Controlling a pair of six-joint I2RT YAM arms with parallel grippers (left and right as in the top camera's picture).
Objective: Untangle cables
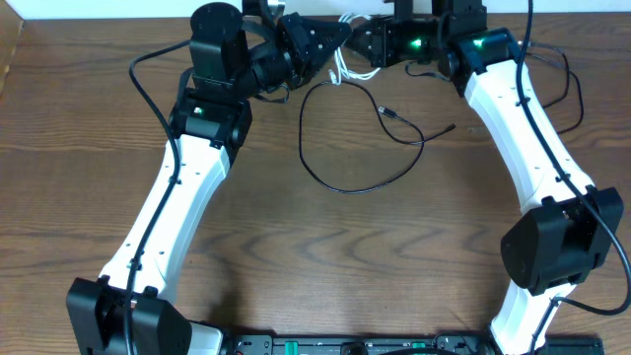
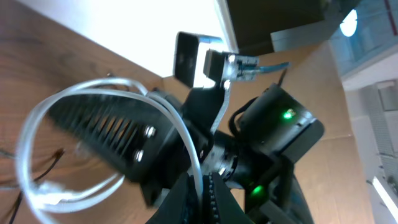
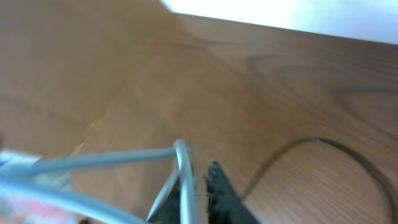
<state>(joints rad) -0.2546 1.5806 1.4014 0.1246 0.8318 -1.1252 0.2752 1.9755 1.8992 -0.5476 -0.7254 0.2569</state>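
Note:
The white cable (image 1: 340, 69) hangs bunched between my two grippers at the far middle of the table. My left gripper (image 1: 333, 44) is shut on a strand of it; in the left wrist view the white cable (image 2: 189, 146) loops out from the closed jaws (image 2: 202, 186). My right gripper (image 1: 361, 44) faces the left one closely. In the right wrist view the white cable (image 3: 99, 158) bends sharply at the jaws (image 3: 198, 177), which are shut on it. A black cable (image 1: 335, 189) lies in a wide loop on the table below both grippers, its plug end (image 1: 389, 113) just outside the loop's right side.
The black cable's arc also shows in the right wrist view (image 3: 323, 143). Thick black arm wires run along both arms (image 1: 148, 99). The table's far edge lies just behind the grippers. The right arm's body with a green light (image 2: 286, 115) fills the left wrist view.

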